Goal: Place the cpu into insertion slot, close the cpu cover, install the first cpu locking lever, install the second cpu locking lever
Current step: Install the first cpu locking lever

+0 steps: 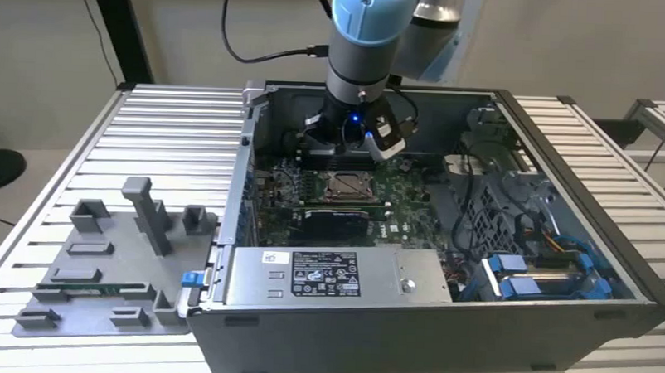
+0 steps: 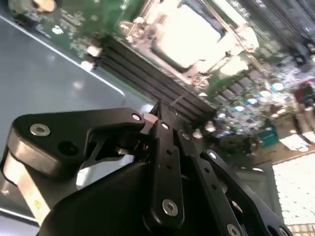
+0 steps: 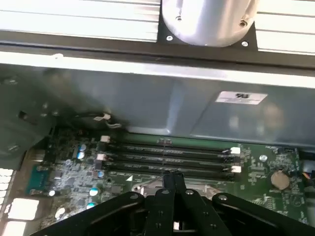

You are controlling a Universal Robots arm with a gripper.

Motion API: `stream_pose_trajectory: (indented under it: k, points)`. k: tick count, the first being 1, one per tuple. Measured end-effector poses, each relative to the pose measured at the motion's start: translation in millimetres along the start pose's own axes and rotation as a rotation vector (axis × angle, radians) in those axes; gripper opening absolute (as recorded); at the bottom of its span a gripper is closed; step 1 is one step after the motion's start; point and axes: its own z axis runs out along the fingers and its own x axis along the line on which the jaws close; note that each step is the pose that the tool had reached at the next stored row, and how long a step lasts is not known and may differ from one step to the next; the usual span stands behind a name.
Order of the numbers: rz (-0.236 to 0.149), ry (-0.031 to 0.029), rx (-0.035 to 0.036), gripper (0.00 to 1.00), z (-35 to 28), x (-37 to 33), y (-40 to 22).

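Observation:
In the exterior view the cpu (image 1: 347, 185) shows as a tan square lying in the insertion slot (image 1: 368, 198) on the green board, with the silvery cpu cover (image 1: 329, 176) framing it. My gripper (image 1: 339, 150) hangs just behind that socket, inside the open computer case. In the second wrist view its black fingers (image 2: 162, 129) meet at the gripper's tips (image 2: 155, 112), and the socket (image 2: 189, 29) glares bright beyond them. In the first wrist view the gripper (image 3: 172, 178) is shut above the socket's edge with nothing seen between the fingers. The locking levers cannot be made out.
Long black memory slots (image 3: 167, 152) run beside the socket. The case wall (image 3: 147, 98) rises close behind them. A grey power supply (image 1: 329, 273) fills the case front, cables and a blue drive cage (image 1: 540, 277) sit at the exterior view's right. A grey fixture tray (image 1: 108, 262) lies outside.

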Motion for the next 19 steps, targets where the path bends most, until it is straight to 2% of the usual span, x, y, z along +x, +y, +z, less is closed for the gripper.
stream_pose_trajectory:
  k: [6,8,10,12,14,16,19]
  points:
    - [0.000,-0.0005,0.0003,0.00,-7.3,23.7,-8.6]
    - [0.000,-0.0006,0.0006,0.00,-7.8,32.6,-8.3]
    - [-0.002,-0.0035,0.0007,0.00,-4.8,35.9,-2.9]
    - [-0.007,-0.0132,0.0009,0.00,-1.8,39.3,-3.0]
    - [-0.007,-0.0151,0.0015,0.00,1.3,45.0,-4.0]
    - [-0.011,-0.0226,0.0025,0.00,4.1,50.1,-4.9]
    - [-0.011,-0.0232,0.0041,0.00,6.8,51.2,-6.0]
